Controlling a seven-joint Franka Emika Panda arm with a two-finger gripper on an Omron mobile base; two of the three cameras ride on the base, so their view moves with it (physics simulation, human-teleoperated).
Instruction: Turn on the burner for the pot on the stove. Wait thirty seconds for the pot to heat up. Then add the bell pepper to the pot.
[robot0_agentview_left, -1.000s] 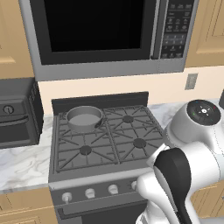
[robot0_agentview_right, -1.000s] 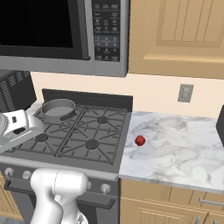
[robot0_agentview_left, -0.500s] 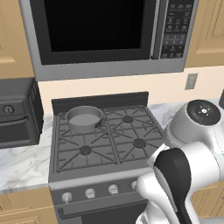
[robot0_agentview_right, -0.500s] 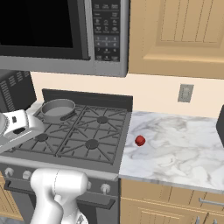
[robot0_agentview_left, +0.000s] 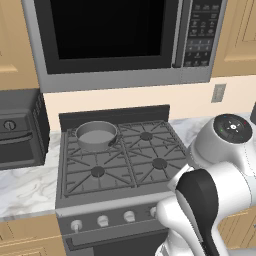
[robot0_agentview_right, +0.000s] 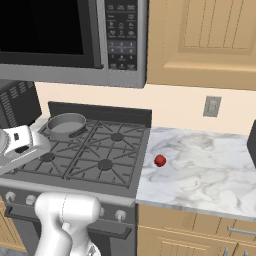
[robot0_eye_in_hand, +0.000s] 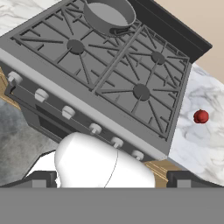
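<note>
Grey pot (robot0_agentview_left: 96, 135) sits empty (rear-left burner); bell pepper (robot0_agentview_right: 160, 160) on counter (robot0_agentview_right: 210, 170).

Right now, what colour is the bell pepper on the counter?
Red. The bell pepper shows best in the right base view, on the white marbled counter beside the stove.

White rounded arm segments, dark joints, round black-faced cap with green dot.
</note>
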